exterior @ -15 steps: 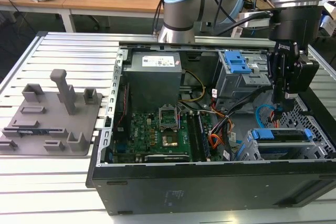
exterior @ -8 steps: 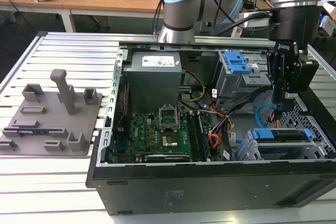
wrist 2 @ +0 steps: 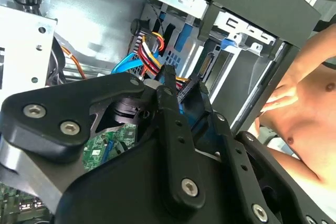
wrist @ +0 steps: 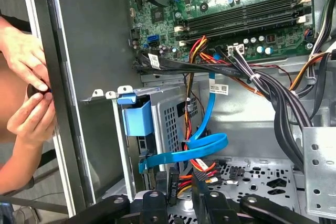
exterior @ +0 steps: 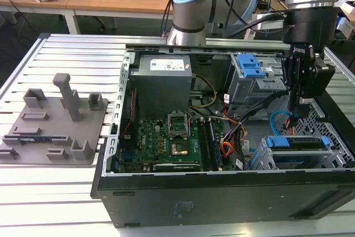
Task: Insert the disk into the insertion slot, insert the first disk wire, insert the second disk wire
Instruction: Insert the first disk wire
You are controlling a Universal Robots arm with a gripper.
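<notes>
The disk (exterior: 294, 142), in its bright blue carrier (wrist: 137, 121), sits inside the grey perforated insertion slot (exterior: 327, 156) at the case's front corner on the exterior view's right. My gripper (exterior: 300, 115) hangs inside the case just above and behind that cage. In both wrist views its black fingers (wrist 2: 169, 109) are closed on a black wire connector (wrist 2: 190, 89) carrying red, yellow and black wires (wrist: 193, 178), held near the disk's rear end. A blue flat disk wire (wrist: 206, 145) loops beside the cage wall (wrist: 173, 121).
The open black computer case (exterior: 222, 192) holds a motherboard (exterior: 166, 140), a power supply (exterior: 163, 79) and a taller bay with a blue latch (exterior: 249, 66). Cable bundles (wrist: 283, 103) cross above the cage. A person's hands (wrist: 23, 77) rest at the case edge. A grey fixture (exterior: 55, 117) lies outside.
</notes>
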